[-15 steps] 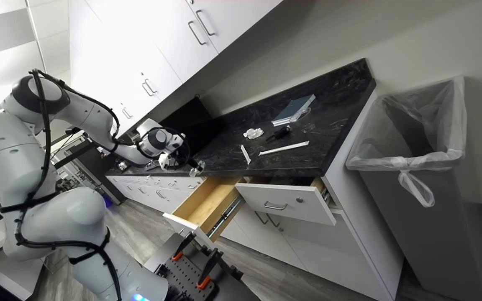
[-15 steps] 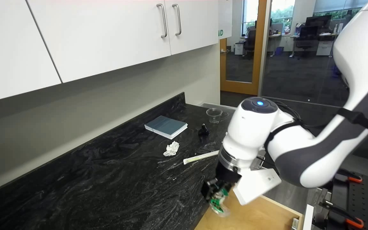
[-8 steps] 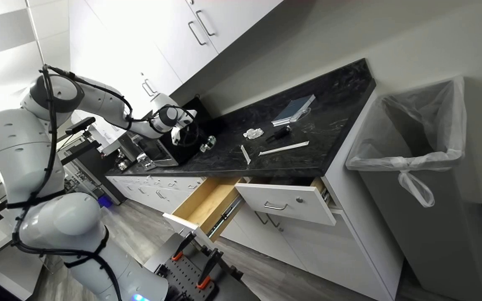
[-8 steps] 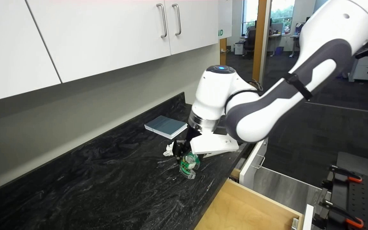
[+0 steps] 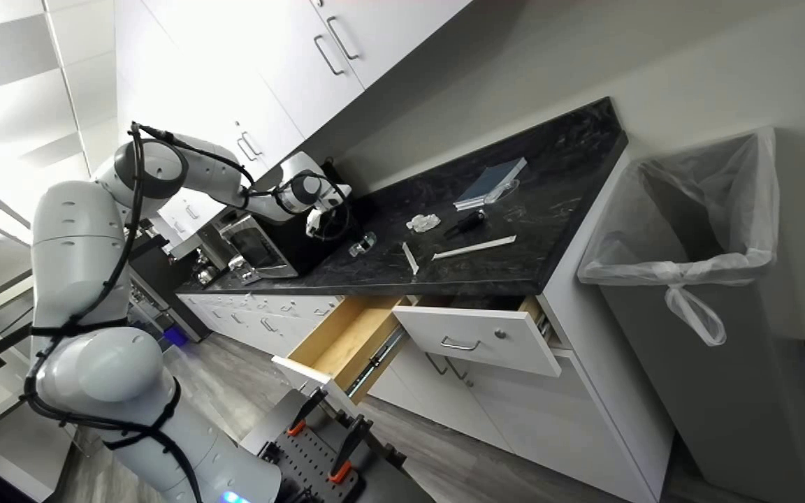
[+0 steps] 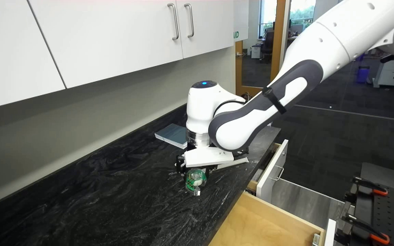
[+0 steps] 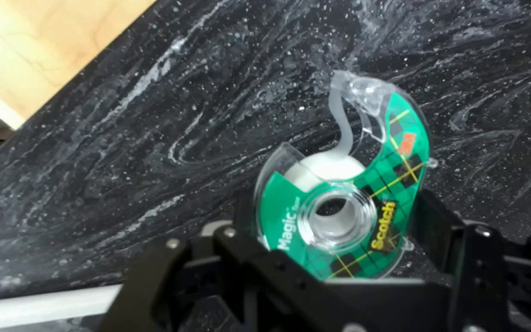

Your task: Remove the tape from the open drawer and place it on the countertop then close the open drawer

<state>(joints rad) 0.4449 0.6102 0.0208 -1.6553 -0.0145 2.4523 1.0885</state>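
Note:
The tape, a clear dispenser with a green plaid label point(image 7: 387, 173), is held between the two black fingers of my gripper point(image 7: 337, 212), which are shut on its sides. The tape also shows in both exterior views point(image 5: 363, 244) point(image 6: 195, 180), low over the black countertop point(image 6: 115, 191). I cannot tell whether it touches the surface. The open drawer point(image 5: 346, 342) is pulled far out; its light wood inside is bare where visible. The drawer also shows in an exterior view point(image 6: 262, 223) and at the wrist view's top left corner point(image 7: 44, 50).
A wider white drawer point(image 5: 472, 342) is partly open beside the narrow one. A blue book point(image 5: 490, 183), crumpled paper point(image 5: 423, 223), a black object point(image 5: 469, 222) and white strips point(image 5: 476, 247) lie on the countertop. A grey bin point(image 5: 717, 363) stands at its end. Cabinets point(image 6: 115, 34) hang above.
My gripper has carried the tape from above the open drawer to over the countertop, then lowered it toward the surface. Both drawers have not moved.

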